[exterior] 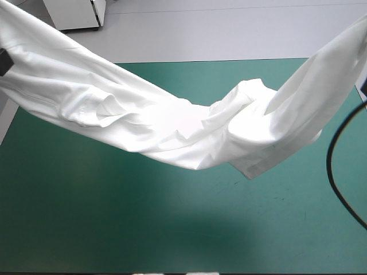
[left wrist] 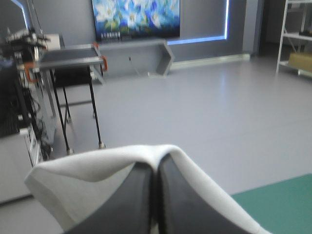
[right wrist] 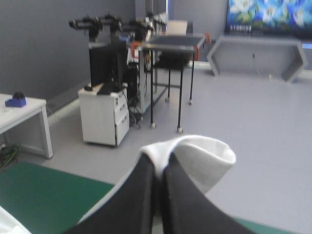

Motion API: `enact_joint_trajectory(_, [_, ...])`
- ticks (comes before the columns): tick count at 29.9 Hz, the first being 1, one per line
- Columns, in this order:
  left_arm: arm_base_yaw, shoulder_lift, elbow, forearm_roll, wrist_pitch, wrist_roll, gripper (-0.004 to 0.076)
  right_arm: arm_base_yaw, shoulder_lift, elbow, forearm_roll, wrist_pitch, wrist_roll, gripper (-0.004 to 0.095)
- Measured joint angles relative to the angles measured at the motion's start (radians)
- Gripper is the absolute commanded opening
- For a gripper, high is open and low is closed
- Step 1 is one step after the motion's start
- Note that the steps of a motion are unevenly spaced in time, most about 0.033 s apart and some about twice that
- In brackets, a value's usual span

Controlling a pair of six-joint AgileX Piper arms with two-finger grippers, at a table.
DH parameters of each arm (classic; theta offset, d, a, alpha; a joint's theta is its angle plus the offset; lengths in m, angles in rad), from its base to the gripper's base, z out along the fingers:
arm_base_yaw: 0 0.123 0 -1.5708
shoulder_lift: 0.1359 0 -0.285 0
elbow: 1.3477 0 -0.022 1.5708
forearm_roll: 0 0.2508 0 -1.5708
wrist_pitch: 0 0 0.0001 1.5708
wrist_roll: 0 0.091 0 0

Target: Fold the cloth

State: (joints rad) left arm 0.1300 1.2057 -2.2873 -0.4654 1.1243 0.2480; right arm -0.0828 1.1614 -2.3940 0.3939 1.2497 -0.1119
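The bench carries a smooth teal-green cover reaching to its straight far edge. The white T-shirt sags low over its middle; whether the lowest fold touches the cover cannot be told.

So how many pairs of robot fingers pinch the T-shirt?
2. Left fingers pinch one T-shirt end, high at the table's left; right fingers pinch the other, at its right.

High view looks down on the teal-green cover and T-shirt; both level wrist views catch them close up.
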Motion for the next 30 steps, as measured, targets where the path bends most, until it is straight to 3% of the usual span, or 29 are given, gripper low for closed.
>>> enact_joint_trajectory(6, [0.0,-0.018,-0.131,-0.003,0.06,0.0,-0.0022,0.0,-0.002,-0.109,0.04,0.0,0.023,-0.0016])
enact_joint_trajectory(9, [0.0,-0.022,-0.134,0.009,0.136,-0.005,-0.0022,0.0,-0.002,-0.11,0.05,0.0,0.035,-0.0016])
enact_joint_trajectory(15, [0.0,-0.037,-0.073,0.056,0.137,-0.049,-0.0022,0.0,-0.028,-0.024,0.054,0.0,0.061,-0.0016])
enact_joint_trajectory(19, [0.0,-0.086,0.064,0.047,0.137,-0.053,-0.0022,0.0,-0.099,0.21,0.056,0.0,0.065,-0.0016])
enact_joint_trajectory(27, [0.0,-0.158,0.51,0.03,0.131,-0.03,-0.0022,0.0,-0.201,0.673,0.039,-0.004,0.052,-0.0016])
enact_joint_trajectory(30, [0.0,-0.116,0.673,0.03,0.032,-0.002,-0.0022,0.0,-0.181,0.807,0.015,-0.076,0.036,-0.0017])
